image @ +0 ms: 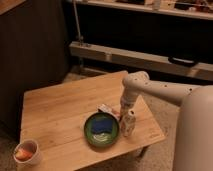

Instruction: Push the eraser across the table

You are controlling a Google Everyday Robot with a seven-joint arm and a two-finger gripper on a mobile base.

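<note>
The eraser (106,109), a small flat whitish-and-red block, lies on the light wooden table (60,107) just behind the green plate (101,130). My gripper (123,112) hangs from the white arm, a little above the tabletop just right of the eraser. It stands between the eraser and a small white bottle (128,123).
The green plate holds a blue rectangular pad (102,124). A small cup with something orange in it (26,152) stands at the table's front left corner. A long low bench (140,58) runs behind the table. The table's right edge is close to the bottle.
</note>
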